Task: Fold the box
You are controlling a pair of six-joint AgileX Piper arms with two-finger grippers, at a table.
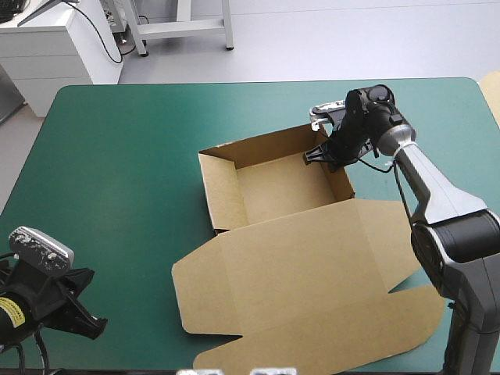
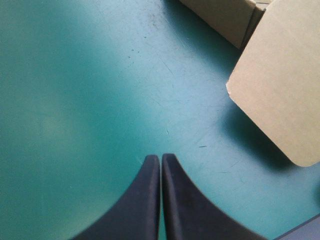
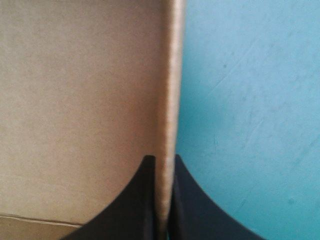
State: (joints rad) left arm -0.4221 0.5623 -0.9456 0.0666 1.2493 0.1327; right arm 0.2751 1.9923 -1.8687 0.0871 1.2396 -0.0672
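Observation:
The brown box (image 1: 281, 187) stands as an open tray in the middle of the table, walls raised, its lid (image 1: 305, 289) lying flat toward the near edge. My right gripper (image 1: 324, 155) is at the tray's far right corner, shut on the right wall. In the right wrist view that wall's edge (image 3: 170, 100) runs straight up between the two fingers of the right gripper (image 3: 163, 162). My left gripper (image 1: 82, 312) hovers over the near left corner of the table, shut on nothing. In the left wrist view the left gripper (image 2: 161, 160) points at bare cover, with a rounded lid flap (image 2: 280, 95) ahead and to one side.
The teal-green cover (image 1: 117, 172) lies bare to the left of the box and along the far side. The lid's flaps reach close to the table's near edge.

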